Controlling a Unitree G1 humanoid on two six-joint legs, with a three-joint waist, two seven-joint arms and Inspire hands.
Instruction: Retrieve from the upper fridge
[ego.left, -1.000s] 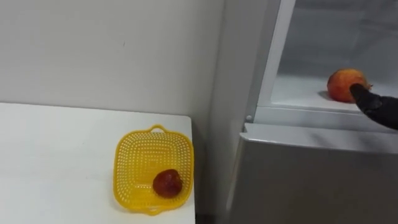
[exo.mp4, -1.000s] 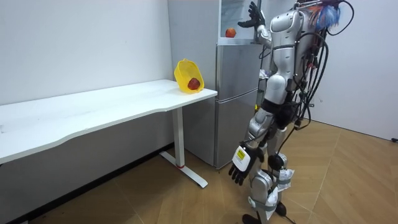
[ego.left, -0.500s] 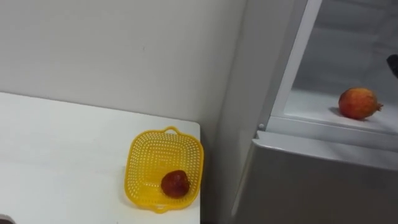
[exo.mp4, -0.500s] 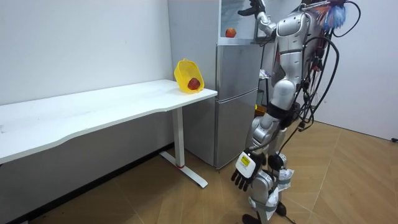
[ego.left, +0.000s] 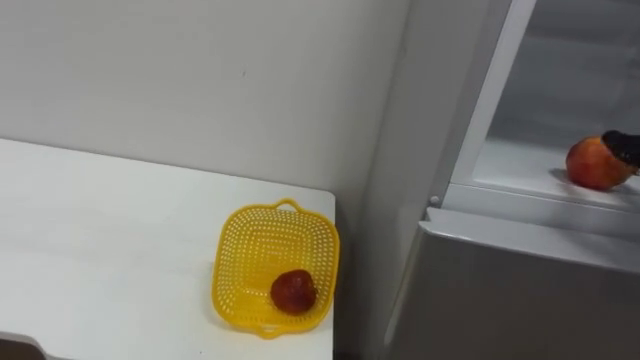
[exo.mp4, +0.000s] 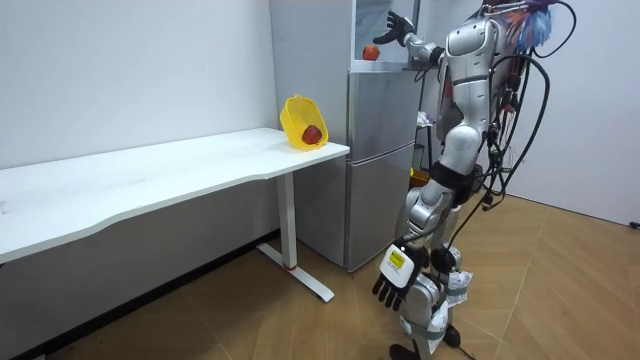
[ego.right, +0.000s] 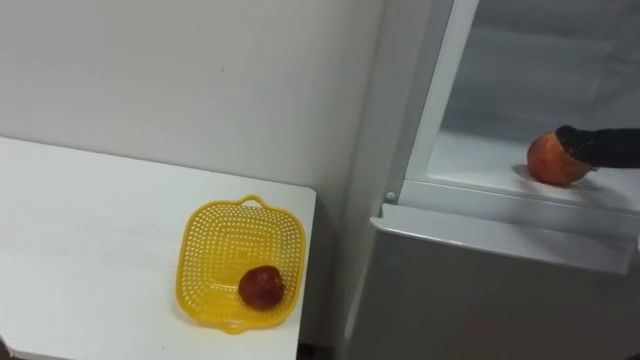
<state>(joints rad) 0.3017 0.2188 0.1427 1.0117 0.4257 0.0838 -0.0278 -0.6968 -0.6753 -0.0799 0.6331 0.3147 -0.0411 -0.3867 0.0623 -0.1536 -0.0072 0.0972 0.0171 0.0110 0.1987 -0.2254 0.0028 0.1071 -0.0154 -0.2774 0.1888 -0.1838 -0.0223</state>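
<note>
Right hand (ego.right: 600, 146) spread, fingertips against the orange-red fruit (ego.right: 553, 160) on the upper fridge shelf (ego.right: 470, 158) — not yet gripped. Left hand (exo.mp4: 391, 283) hangs relaxed. Remaining — grasp, lift out, presumably to the yellow basket (ego.right: 215, 260) on the bench (ego.right: 80, 250).

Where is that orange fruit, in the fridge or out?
In: the fruit rests on the upper fridge shelf, with the right hand at it.

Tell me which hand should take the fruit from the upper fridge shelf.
Right. The right hand is up inside the upper fridge, open, right at the fruit. The left hand hangs low beside the leg, far below.
</note>
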